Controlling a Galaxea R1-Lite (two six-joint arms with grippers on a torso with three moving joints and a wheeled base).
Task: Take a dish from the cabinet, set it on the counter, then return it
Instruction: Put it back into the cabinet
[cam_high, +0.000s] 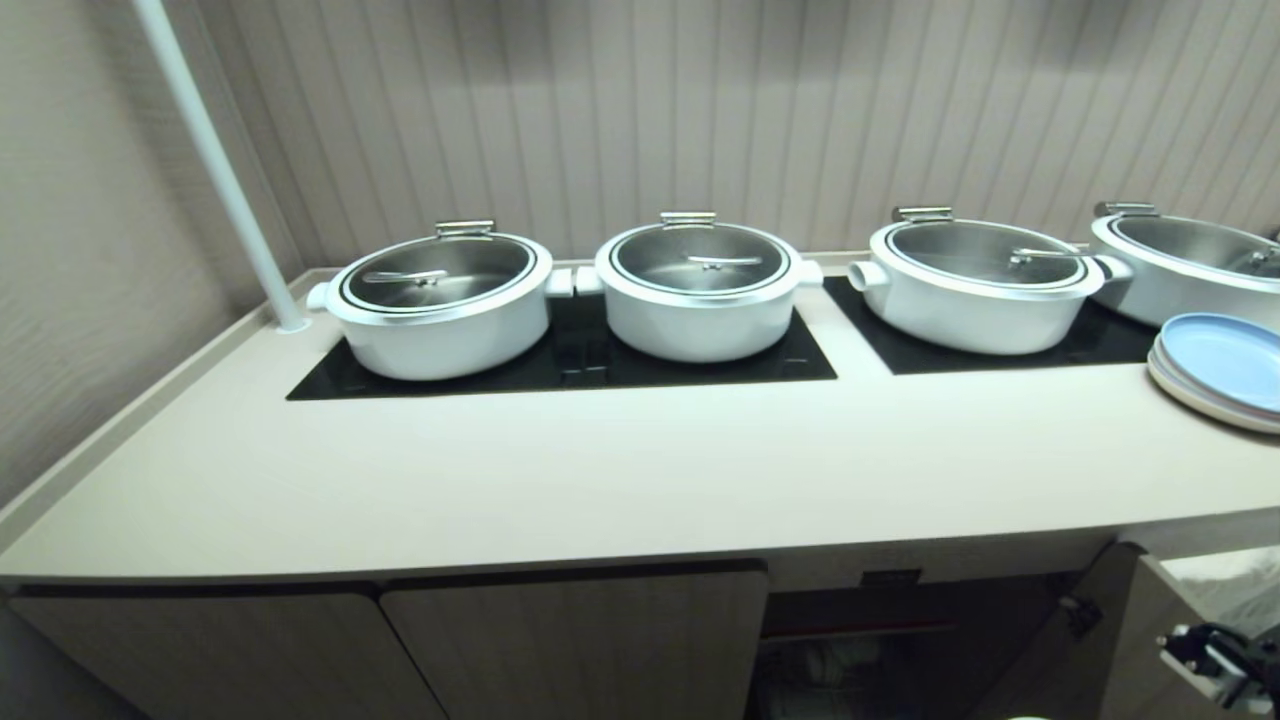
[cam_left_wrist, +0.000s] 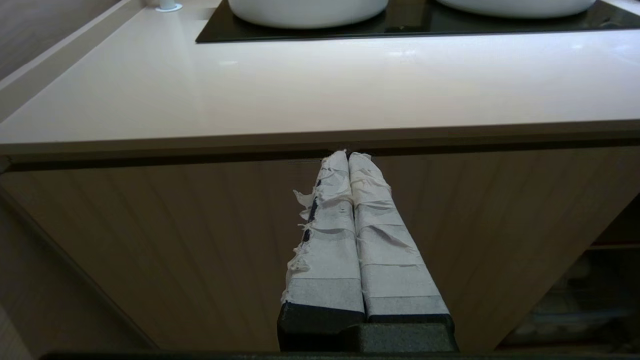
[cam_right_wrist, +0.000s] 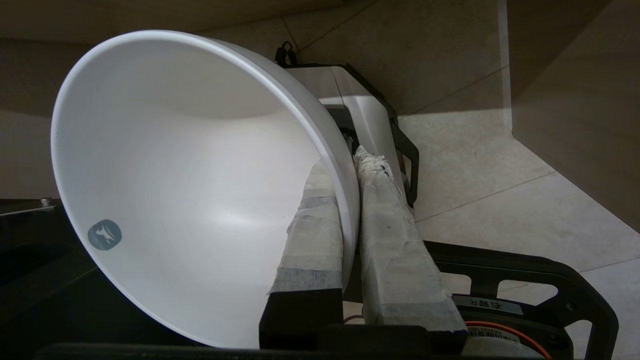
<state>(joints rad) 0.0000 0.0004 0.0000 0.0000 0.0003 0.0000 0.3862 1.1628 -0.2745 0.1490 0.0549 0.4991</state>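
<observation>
Between R fingers (cam_right_wrist: 385, 220): dish (cam_right_wrist: 190, 190) rim

Four large white round pots (cam_high: 440, 305) with steel-and-glass lids stand in a row on inset black glass panels (cam_high: 570, 365). A stack of wide blue and cream plates (cam_high: 1220, 370) sits at right; a white pole (cam_high: 215, 165) rises at left before the ribbed beige wall (cam_high: 700, 110).

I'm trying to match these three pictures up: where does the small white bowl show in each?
Head view: not in it.
Left wrist view: not in it.
Right wrist view: the bowl fills the picture's left half, its rim pinched by the right tool.
Shared landmark: the counter, in head and left wrist views only.
</observation>
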